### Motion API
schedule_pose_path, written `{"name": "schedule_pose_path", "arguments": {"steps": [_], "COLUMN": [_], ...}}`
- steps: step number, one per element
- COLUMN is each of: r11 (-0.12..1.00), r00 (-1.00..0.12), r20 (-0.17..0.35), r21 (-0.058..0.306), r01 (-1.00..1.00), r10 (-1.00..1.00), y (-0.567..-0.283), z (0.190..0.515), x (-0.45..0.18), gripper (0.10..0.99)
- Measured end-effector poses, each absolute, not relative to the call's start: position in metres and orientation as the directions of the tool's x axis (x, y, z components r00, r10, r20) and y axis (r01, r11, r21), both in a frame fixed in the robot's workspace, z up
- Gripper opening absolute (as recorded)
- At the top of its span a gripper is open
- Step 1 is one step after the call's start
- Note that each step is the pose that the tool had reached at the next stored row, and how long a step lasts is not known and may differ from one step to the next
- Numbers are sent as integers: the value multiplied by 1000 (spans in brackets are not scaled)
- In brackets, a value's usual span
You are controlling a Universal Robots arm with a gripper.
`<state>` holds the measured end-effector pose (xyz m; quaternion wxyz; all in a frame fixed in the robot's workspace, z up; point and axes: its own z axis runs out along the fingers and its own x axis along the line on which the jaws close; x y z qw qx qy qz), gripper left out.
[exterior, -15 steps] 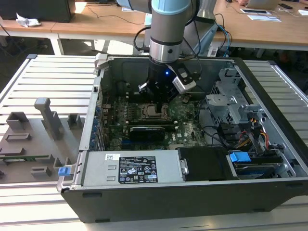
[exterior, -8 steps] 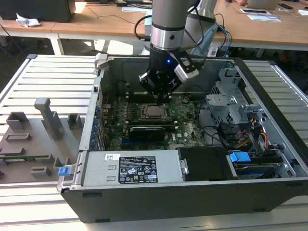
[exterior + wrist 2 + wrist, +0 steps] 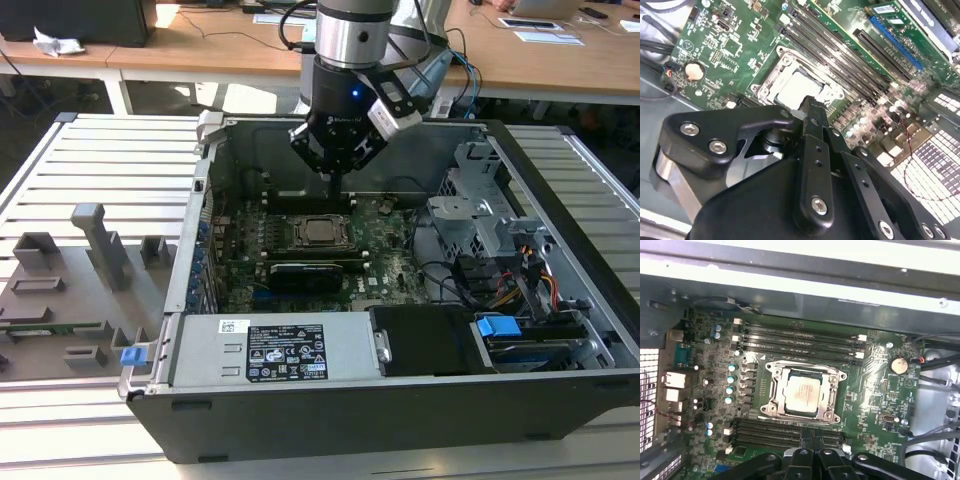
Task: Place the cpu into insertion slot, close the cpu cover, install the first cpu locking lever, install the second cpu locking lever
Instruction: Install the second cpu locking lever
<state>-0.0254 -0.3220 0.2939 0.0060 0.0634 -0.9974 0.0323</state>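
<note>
The cpu [image 3: 803, 394] lies flat in the insertion slot [image 3: 775, 407], its silver-grey top showing through the square window of the cpu cover [image 3: 830, 395], which is folded down flat over it; the same chip [image 3: 796, 89] and frame [image 3: 771, 85] show in the second wrist view, and in the exterior view the chip [image 3: 319, 231] sits near the middle of the green motherboard [image 3: 390, 262]. The socket lies between two banks of long black memory slots [image 3: 800, 340], and a round coin cell [image 3: 898, 364] sits on the board a little way off. The gripper [image 3: 811, 437] hangs over the board above the socket, and its two slim black fingers [image 3: 812, 117] stand pressed together with nothing between them; in the exterior view the gripper [image 3: 336, 190] points down at the board, above the socket and apart from it. The board lies in an open black computer case [image 3: 300, 420], with a silver-grey power supply [image 3: 290, 350] carrying a white label along the near wall and a metal drive cage [image 3: 480, 200] at the exterior view's right. The case rests on a slatted metal surface [image 3: 110, 170], where grey fixture blocks [image 3: 100, 240] stand at the exterior view's left, and wooden desks [image 3: 560, 50] run across behind.
</note>
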Motion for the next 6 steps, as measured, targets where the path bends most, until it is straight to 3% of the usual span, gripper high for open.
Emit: {"name": "schedule_pose_path", "arguments": {"steps": [6], "r11": [990], "r00": [-992], "r20": [16], "r21": [-64], "r01": [-127], "r10": [-126], "y": [-322], "z": [294], "x": [-25], "gripper": [106]}}
